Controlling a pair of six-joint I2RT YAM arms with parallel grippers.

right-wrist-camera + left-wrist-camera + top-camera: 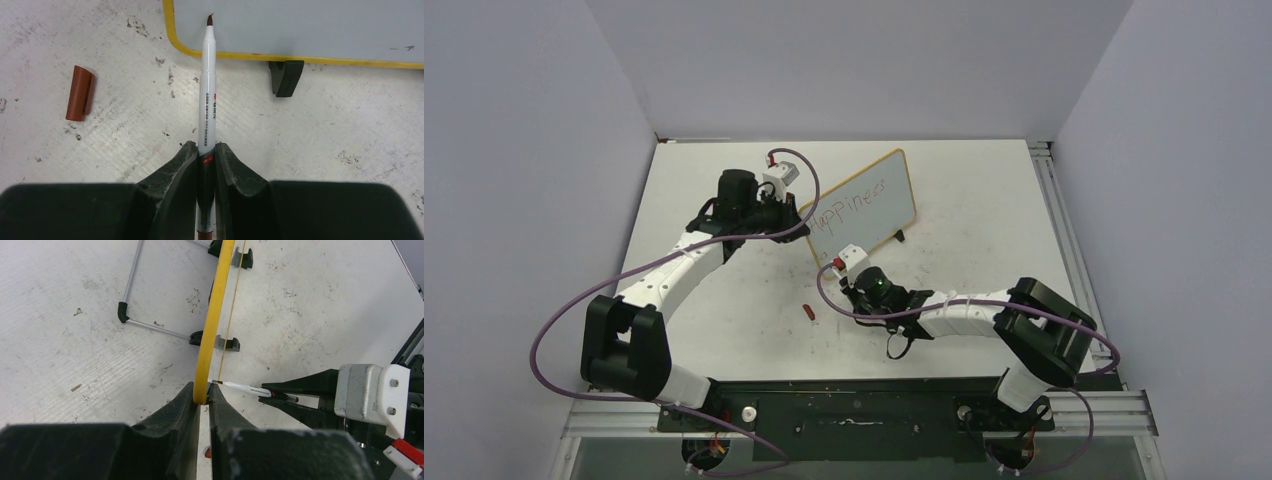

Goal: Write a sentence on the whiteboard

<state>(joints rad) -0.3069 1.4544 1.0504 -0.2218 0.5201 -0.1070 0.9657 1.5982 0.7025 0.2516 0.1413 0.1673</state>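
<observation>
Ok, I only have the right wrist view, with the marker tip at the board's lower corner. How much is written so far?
Observer: The top view shows one slanted red line of the sentence, roughly "Happiness", on the whiteboard. There is no second line under it yet.
Operator: Is anything steadying the board?
Observer: Yes, the left gripper has its jaws shut on the board's edge.
Operator: And what's behind it?
Observer: The left wrist view shows a wire stand leg reaching out from the back side.
</observation>
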